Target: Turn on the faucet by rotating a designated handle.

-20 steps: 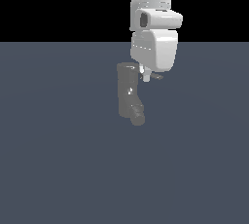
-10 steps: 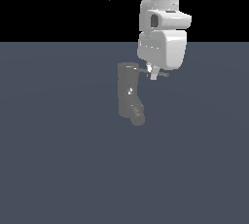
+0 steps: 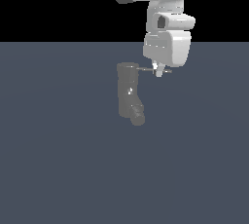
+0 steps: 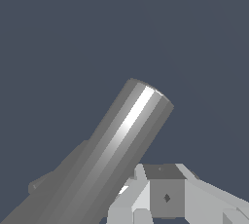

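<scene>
One gripper (image 3: 158, 71) at handle (image 3: 145, 69), beside faucet (image 3: 128, 91)

A bare simulated scene, no real room — a flat slate-blue floor (image 3: 58, 169) fills the lower frame, featureless black across the top.

faucet (image 3: 129, 94) upright on floor (image 3: 58, 169) | handle (image 3: 146, 70) juts toward exterior view's right | gripper (image 3: 159, 72) at handle's outer end

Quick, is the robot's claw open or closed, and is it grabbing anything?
Gripper: right at the handle sticking out from the faucet, but whether it's open or closed can't be told.
</scene>
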